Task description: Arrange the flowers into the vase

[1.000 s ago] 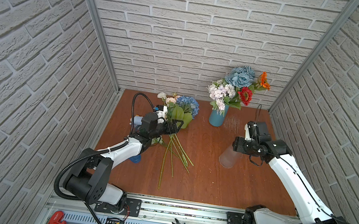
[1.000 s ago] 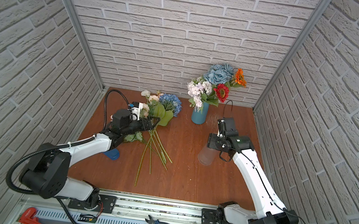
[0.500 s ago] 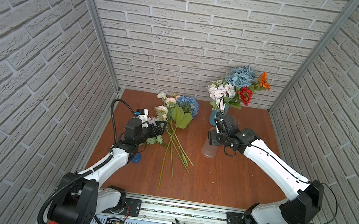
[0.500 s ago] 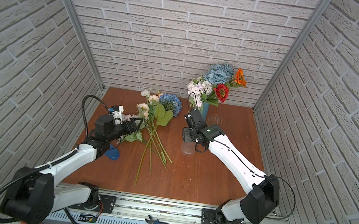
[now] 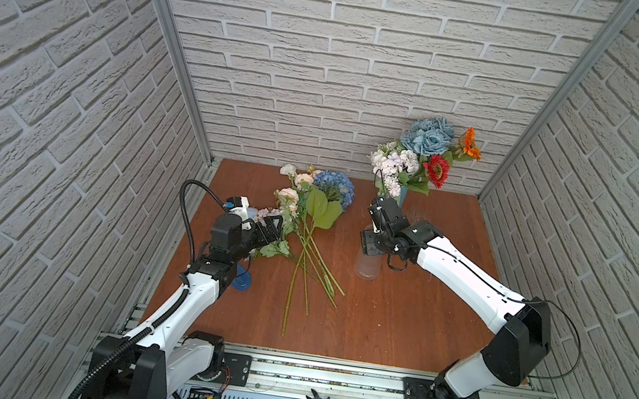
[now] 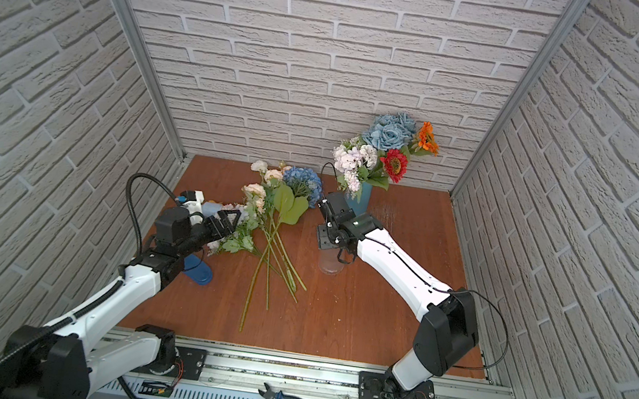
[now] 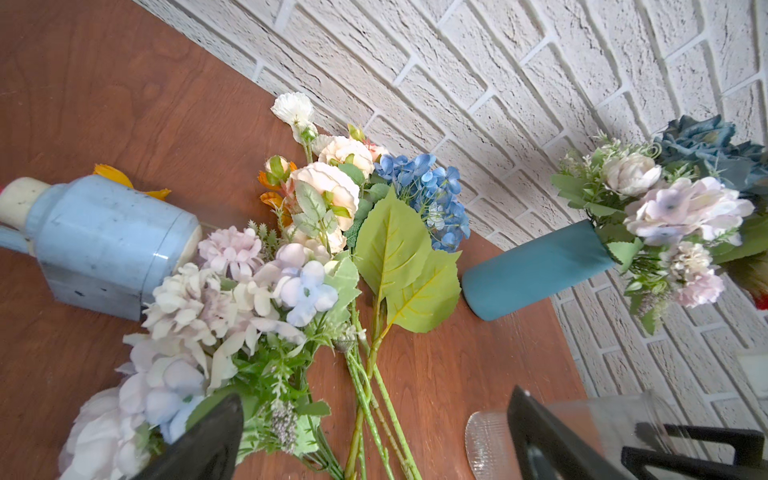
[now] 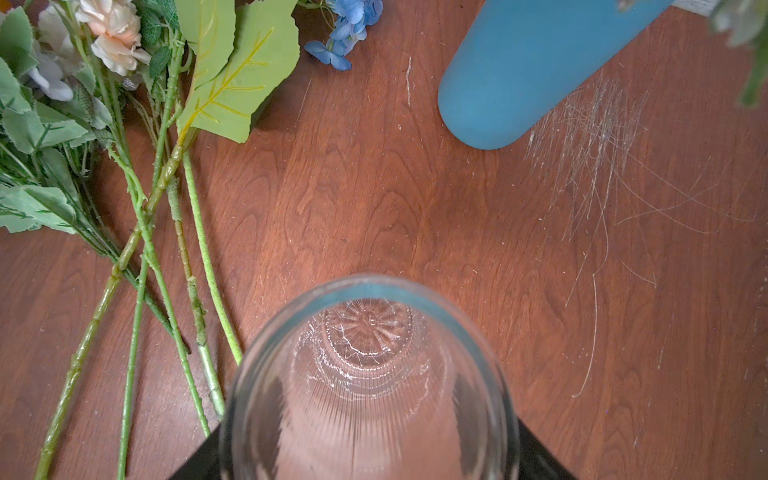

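Left gripper gaping over the flower pile, right gripper clamped on the glass vase

From the left: a pale blue bottle lies on its side on the table, and the left gripper's jaws are spread wide, holding nothing, right over the lilac-white bunch. The rest of the loose flowers lie flat just beside it, with the cream roses and blue hydrangea toward the back wall and the stems fanned toward the front. Next comes the clear glass vase, upright and empty, with the right gripper's fingers pinching its rim from both sides. The teal vase stands at the back with a bouquet in it.
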Tool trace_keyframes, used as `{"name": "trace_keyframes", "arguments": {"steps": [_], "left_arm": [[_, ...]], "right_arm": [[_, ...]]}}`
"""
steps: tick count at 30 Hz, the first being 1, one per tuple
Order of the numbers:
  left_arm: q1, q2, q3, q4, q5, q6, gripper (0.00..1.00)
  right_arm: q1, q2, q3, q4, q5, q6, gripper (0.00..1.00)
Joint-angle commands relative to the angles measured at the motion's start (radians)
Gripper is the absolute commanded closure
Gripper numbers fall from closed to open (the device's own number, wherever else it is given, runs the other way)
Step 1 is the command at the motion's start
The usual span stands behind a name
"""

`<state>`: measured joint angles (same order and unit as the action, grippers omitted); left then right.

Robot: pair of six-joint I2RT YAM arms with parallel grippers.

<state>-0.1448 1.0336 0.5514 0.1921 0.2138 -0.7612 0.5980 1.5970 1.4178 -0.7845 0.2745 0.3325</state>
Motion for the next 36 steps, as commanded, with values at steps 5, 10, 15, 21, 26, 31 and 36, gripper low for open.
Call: {"name": "trace_keyframes", "arguments": {"steps": [5,10,15,21,26,31,36], "left_arm": [[0.010,-0.024,-0.011,-0.005,-0.033,0.010,0.02],[0.045,-0.052,-0.033,-0.005,-0.058,-0.014,0.02],[0.124,-0.044,-0.074,0.059,-0.004,-0.083,0.02],[0.186,-0.038,-0.102,0.104,0.052,-0.132,0.02],[0.192,-0.054,-0.112,0.092,0.053,-0.123,0.02],[0.197,-0.057,-0.110,0.081,0.074,-0.100,0.02],[0.198,-0.040,-0.098,0.079,0.094,-0.076,0.02]], "right_arm": [[0.007,-0.137,0.052,0.082,0.002,-0.056,0.03],[0.011,-0.252,0.036,0.115,-0.059,-0.108,0.04],[0.082,-0.244,0.068,0.110,-0.146,-0.128,0.17],[0.205,-0.064,0.175,0.104,-0.241,-0.167,0.49],[0.251,0.141,0.262,0.117,-0.287,-0.177,0.50],[0.255,0.325,0.324,0.155,-0.294,-0.174,0.52],[0.253,0.502,0.425,0.143,-0.223,-0.196,0.55]]}}
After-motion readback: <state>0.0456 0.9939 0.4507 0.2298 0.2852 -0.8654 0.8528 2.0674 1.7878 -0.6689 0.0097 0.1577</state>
